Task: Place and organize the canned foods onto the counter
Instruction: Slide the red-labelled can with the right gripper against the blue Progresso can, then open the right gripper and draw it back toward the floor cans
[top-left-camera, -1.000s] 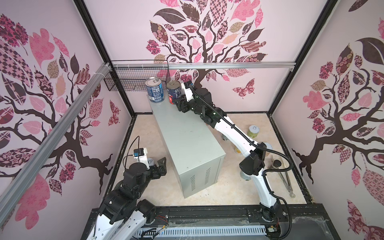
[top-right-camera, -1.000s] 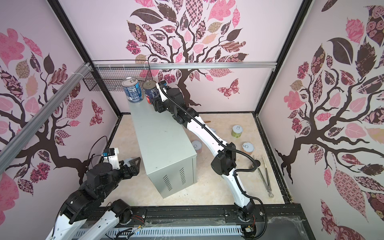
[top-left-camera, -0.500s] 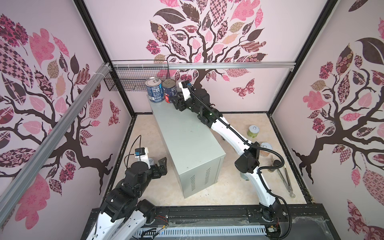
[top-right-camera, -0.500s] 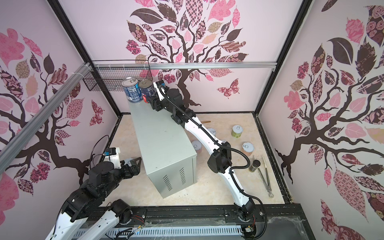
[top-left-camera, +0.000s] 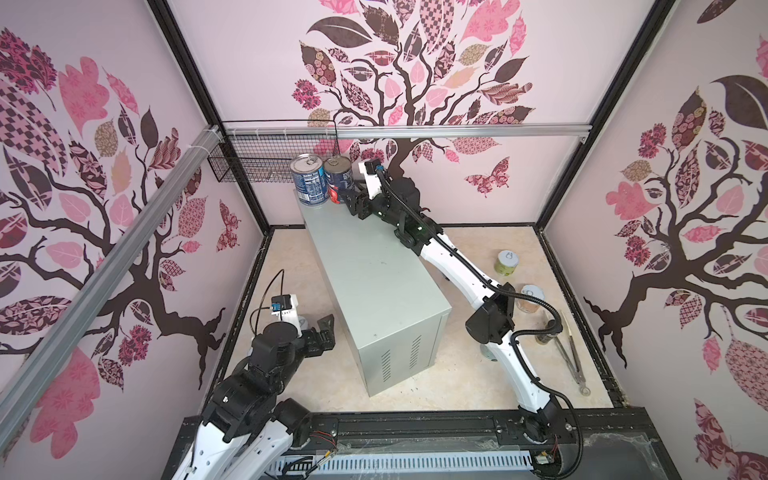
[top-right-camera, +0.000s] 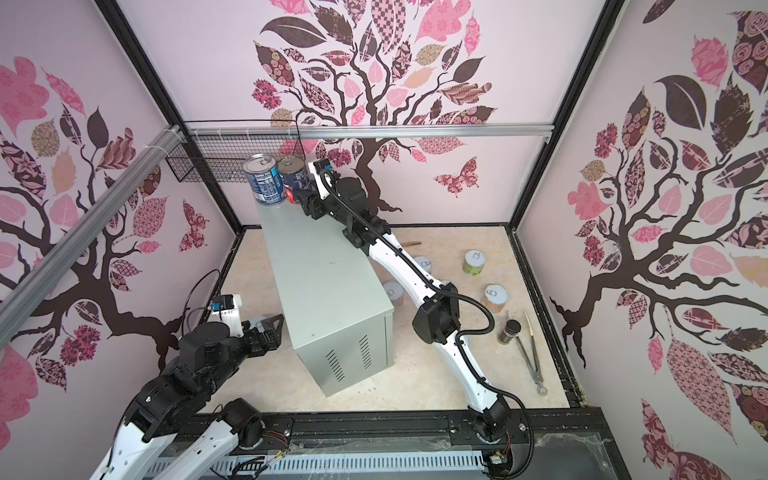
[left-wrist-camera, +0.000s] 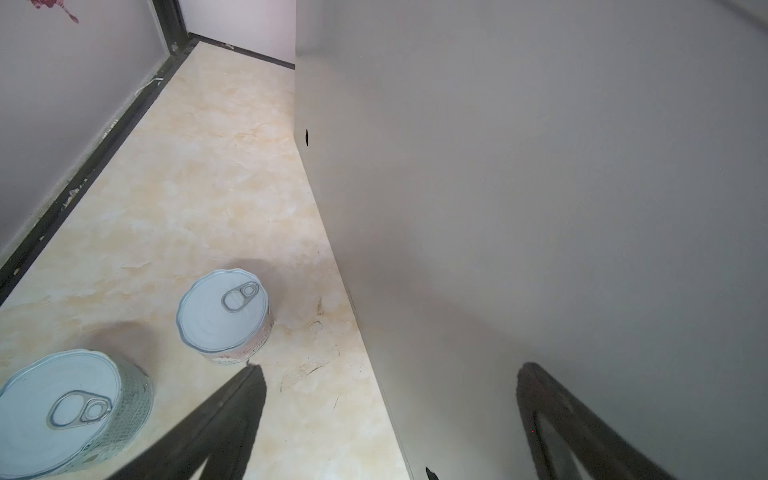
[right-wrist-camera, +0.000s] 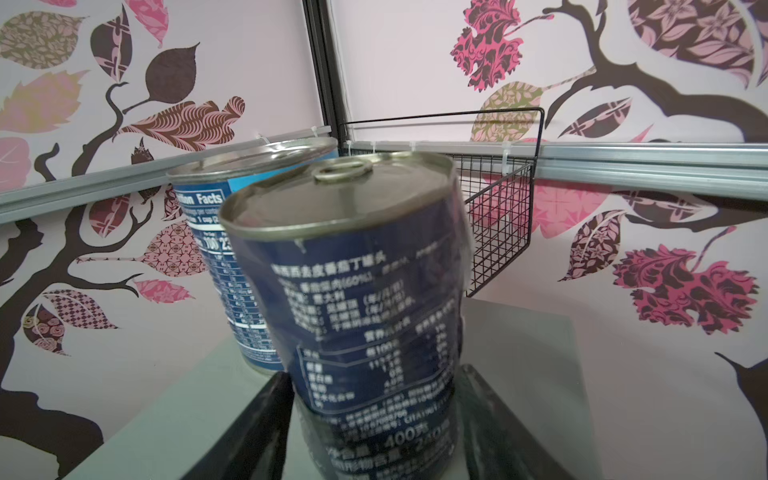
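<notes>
**A:** Where's that dark-blue tin (top-left-camera: 338, 178) at?

**B:** Far end of the bench (top-left-camera: 374, 266), right beside the light-blue tin (top-left-camera: 308, 183). Right fingers (right-wrist-camera: 262, 432) are pinching it low down, one on each side.

**A:** And the left fingers (left-wrist-camera: 228, 419)?

**B:** Spread wide, holding nothing, down low by the bench's side, near two short tins (left-wrist-camera: 224, 311) sitting on the floor (left-wrist-camera: 199, 187).

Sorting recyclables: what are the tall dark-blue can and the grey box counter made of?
The tall dark-blue can: likely tinned steel, dull metallic lid with ring pull, glossy printed label. The grey box counter: probably painted sheet metal, matte, with punched vent slots.
</notes>
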